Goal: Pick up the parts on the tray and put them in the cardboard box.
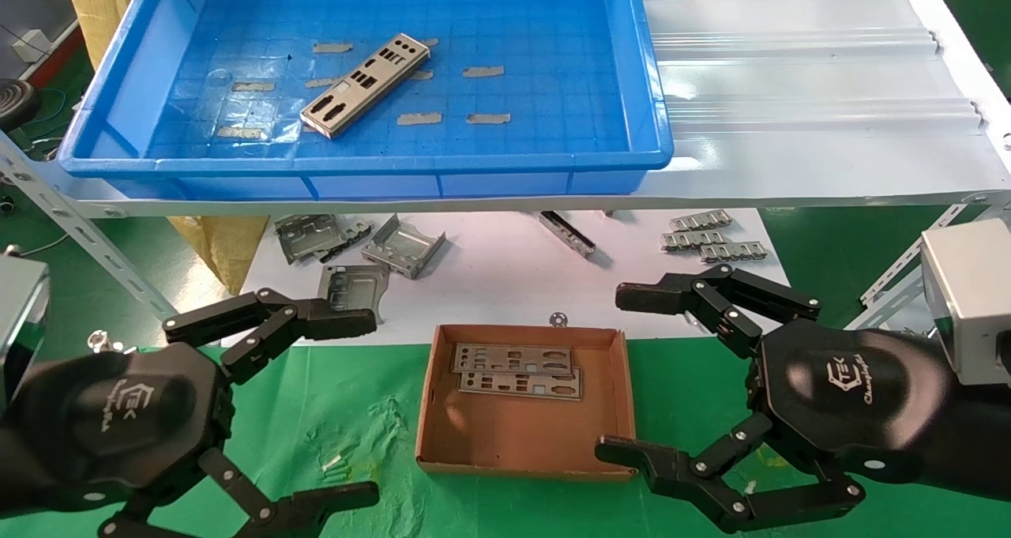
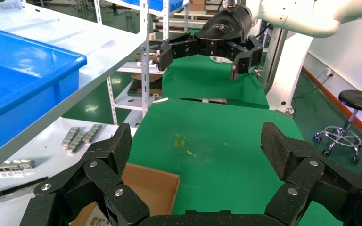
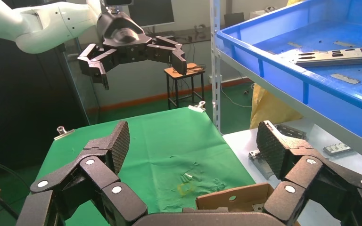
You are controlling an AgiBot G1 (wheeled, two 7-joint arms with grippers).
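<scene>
1 part point(image 1: 365, 85) lies flat & diagonal in tray point(image 1: 118, 111) on upper shelf point(image 1: 790, 88), well beyond both claws, nearer L side. 2 parts point(image 1: 517, 370) already in cardboard box point(image 1: 442, 419), overlapping, at its far end. Box sits on green tabletop point(image 1: 332, 411) between the claws.

L claw point(image 1: 347, 408): fingers spread wide, empty, hovering just L of box. R claw point(image 1: 632, 376): fingers spread wide, empty, just R of box, lower finger near box's near-R corner.

Grey brackets point(image 1: 359, 246) on white sheet point(image 1: 505, 277) beyond L claw; ridged clips point(image 1: 711, 236) beyond R claw.
</scene>
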